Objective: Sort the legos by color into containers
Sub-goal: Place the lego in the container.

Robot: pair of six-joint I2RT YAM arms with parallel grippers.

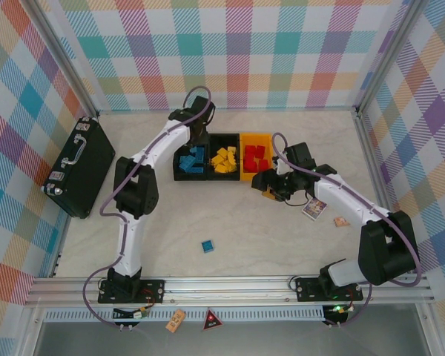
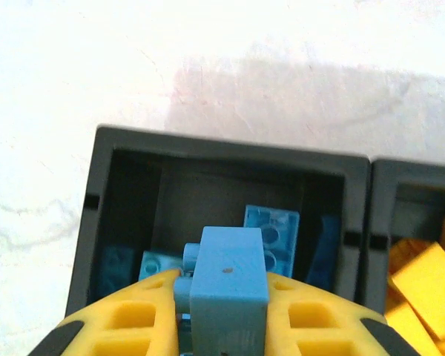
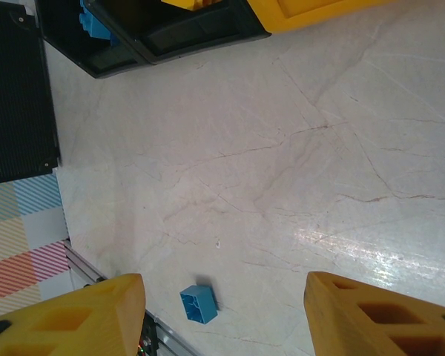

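Three bins (image 1: 191,176) stand in a row, bricks (image 1: 224,159) in each. A briefcase (image 1: 80,167) lies left of them, a card (image 1: 314,208) right, one brick (image 1: 207,245) before them.

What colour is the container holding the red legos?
The container holding the red legos is yellow-orange; the top external view shows it best.

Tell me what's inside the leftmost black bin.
Blue legos lie inside the leftmost black bin. The left hand, holding a blue brick, covers part of it, so their count is hidden.

Three bins (image 1: 190,178) (image 1: 224,177) (image 1: 254,177), one briefcase (image 1: 78,167), one loose brick (image 1: 207,245)
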